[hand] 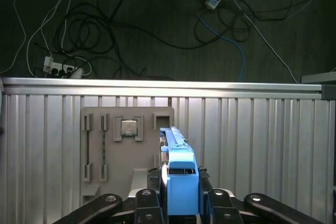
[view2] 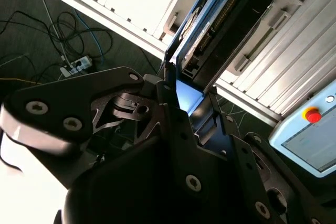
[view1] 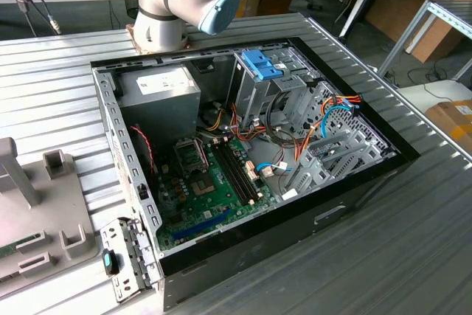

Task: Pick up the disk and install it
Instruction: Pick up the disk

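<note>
Gripper (hand: 181, 205) is closed on the disk (hand: 181, 179): jaws press both long sides of its blue frame, so the drive stands edge-on btw them w/ the rest sticking out ahead. In the second wrist view the disk (view2: 210, 27) juts past the gripper (view2: 186, 98), connector edge showing. It's probably gripped at one end so the free end can lead into a slot. It's up in the air off the table (hand: 262, 145), near the grey holder plate (hand: 126, 150), which has a chip (hand: 127, 127) sitting in a pocket. Not installed yet, as far as I can judge

Room: the PC case (view1: 369, 175) lies open side up, black rim all round. The drive cage (view1: 258, 90) stands near the far wall w/ a bare blue bracket (view1: 262, 64) on top. Orange & blue wires (view1: 332, 108) bunch just beside it on the exterior view's right, and the power box (view1: 158, 90) sits on its other side. Space above the cage looks free; the sides look tight
</note>
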Robot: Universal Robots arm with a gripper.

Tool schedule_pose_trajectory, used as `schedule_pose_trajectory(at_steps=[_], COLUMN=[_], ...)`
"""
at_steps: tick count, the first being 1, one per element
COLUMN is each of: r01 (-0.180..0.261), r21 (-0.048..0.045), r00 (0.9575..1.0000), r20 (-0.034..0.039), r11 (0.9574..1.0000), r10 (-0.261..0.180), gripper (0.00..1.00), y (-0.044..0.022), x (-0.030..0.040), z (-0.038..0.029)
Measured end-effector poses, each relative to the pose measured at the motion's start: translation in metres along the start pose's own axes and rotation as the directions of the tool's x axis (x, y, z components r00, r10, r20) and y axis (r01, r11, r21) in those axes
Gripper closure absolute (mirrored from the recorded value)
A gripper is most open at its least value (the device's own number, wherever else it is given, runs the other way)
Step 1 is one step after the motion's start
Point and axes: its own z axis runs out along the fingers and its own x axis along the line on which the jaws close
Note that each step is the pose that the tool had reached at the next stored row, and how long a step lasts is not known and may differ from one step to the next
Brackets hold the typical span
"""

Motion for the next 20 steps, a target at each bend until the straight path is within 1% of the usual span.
schedule_pose_trajectory(at_steps=[3,6,20], r01=[0.0,0.0,0.0], r21=[-0.0002,0.0,0.0], r00=[1.0,1.0,1.0], r20=[-0.0001,0.0,0.0], r11=[1.0,1.0,1.0], r10=[0.0,0.0,0.0], gripper=[0.64,0.64,0.64], y=[0.0,0.0001,0.0002], x=[0.0,-0.0003,-0.0007], z=[-0.0007,-0.0053,-0.0111])
